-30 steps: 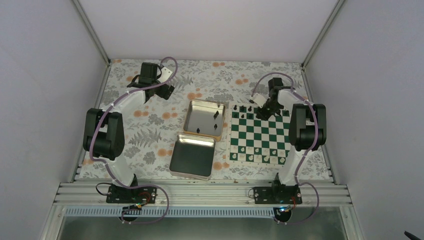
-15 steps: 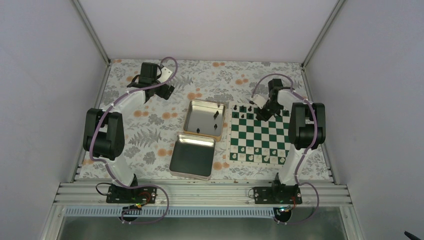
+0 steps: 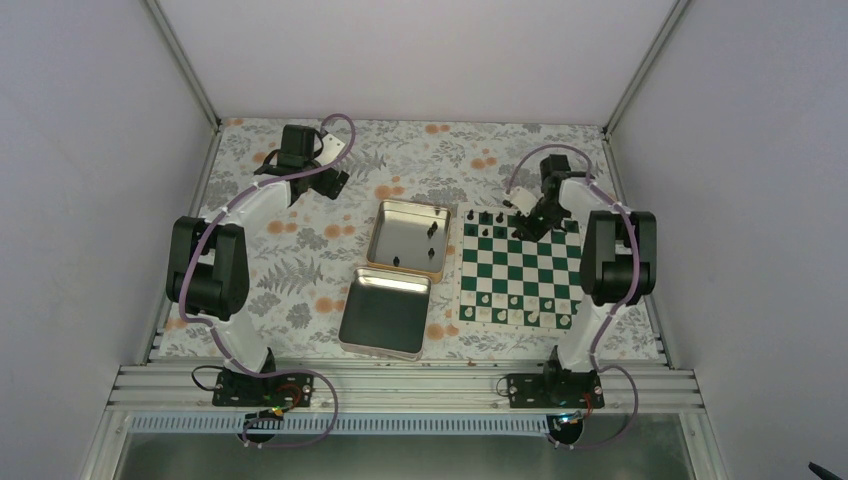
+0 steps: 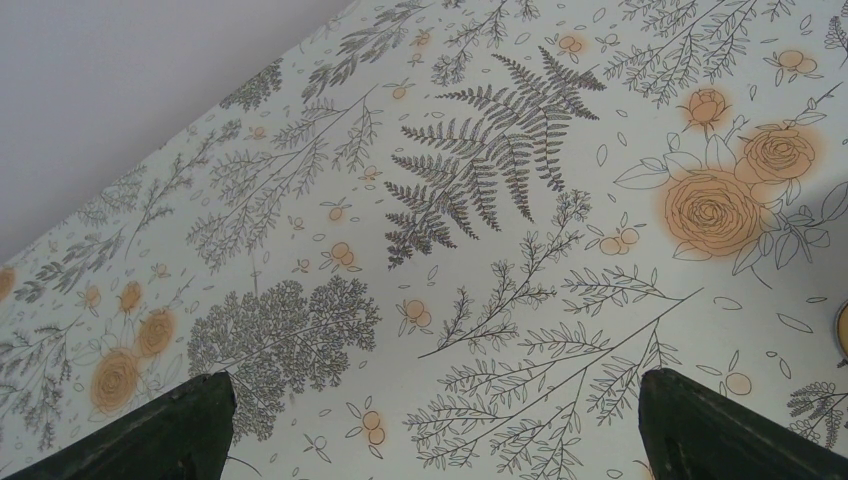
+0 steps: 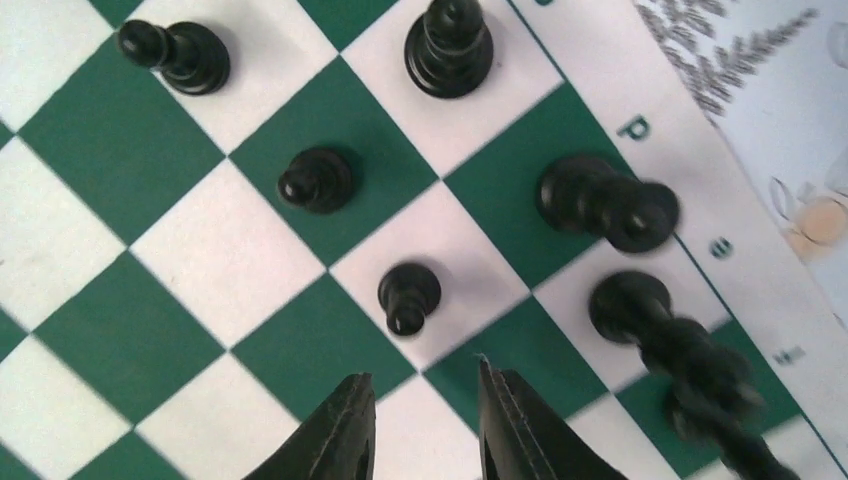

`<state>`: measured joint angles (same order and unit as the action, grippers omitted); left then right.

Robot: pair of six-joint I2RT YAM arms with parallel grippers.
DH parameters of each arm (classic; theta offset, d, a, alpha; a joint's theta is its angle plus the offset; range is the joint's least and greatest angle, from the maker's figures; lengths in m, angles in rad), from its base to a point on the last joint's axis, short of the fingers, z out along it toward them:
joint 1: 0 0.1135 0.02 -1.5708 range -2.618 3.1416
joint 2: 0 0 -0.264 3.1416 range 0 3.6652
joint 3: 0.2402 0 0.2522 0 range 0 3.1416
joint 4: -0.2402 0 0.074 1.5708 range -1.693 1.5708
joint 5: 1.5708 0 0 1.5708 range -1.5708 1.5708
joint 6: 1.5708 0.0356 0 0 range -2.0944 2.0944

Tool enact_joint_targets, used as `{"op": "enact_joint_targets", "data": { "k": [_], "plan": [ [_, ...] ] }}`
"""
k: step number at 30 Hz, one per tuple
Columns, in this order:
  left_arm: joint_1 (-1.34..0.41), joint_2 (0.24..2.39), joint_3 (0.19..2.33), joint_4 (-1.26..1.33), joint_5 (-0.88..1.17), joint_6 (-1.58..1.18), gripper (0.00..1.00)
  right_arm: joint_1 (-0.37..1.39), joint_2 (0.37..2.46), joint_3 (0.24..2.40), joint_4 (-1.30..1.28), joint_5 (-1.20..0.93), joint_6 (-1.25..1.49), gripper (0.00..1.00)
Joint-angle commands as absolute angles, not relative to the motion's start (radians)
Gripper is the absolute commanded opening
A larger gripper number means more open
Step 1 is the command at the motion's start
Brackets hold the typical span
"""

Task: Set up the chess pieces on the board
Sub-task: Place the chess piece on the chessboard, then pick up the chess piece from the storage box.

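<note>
The board (image 3: 518, 268) — dark green and white squares inside a pale border — lies flat on the floral surface (image 3: 300, 290), on the right-hand side. Just to its left sit two shiny metal tins: an open tin (image 3: 392, 228) with a few black figures inside, and a second tin (image 3: 385, 312) nearer the arm bases.

The left claw (image 4: 432, 385) hangs over bare floral cloth, well apart from the board, spread wide and holding nothing. The right claw (image 5: 425, 375) hangs low over the board's far rows, its tips slightly parted with nothing between them.

The board's black chess pieces (image 5: 408, 295) — tiny figures, each smaller than its square — stand on the far rows. Short ones stand upright just beyond the right claw's tips, and taller ones line the border.

They look light, rigid and smooth, so likely to tip or slip at a nudge. The best hold is probably from above, on the narrow stem beneath the head, kept upright.
</note>
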<state>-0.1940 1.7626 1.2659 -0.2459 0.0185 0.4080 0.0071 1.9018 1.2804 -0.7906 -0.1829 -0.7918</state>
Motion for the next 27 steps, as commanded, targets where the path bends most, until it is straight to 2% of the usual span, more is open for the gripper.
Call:
{"op": "enact_joint_targets", "data": {
  "k": [1, 5, 10, 19, 27],
  "plan": [
    [-0.199, 1.779, 1.291, -0.242, 0.025, 0.411, 1.00, -0.008, 1.812, 1.309, -0.867, -0.150, -0.790, 0.29],
    [-0.198, 1.776, 1.289, -0.242, 0.027, 0.411, 1.00, 0.012, 1.775, 1.389, -0.940, -0.176, -0.786, 0.30],
    [-0.198, 1.768, 1.287, -0.242, 0.029, 0.411, 1.00, 0.140, 1.789, 1.520, -1.004, -0.181, -0.771, 0.31],
    [-0.198, 1.750, 1.283, -0.241, 0.027, 0.410, 1.00, 0.405, 1.922, 1.687, -0.948, -0.215, -0.755, 0.32],
    [-0.204, 1.734, 1.283, -0.242, 0.027, 0.408, 1.00, 0.531, 2.095, 1.740, -0.924, -0.222, -0.759, 0.32]
  ]
}}
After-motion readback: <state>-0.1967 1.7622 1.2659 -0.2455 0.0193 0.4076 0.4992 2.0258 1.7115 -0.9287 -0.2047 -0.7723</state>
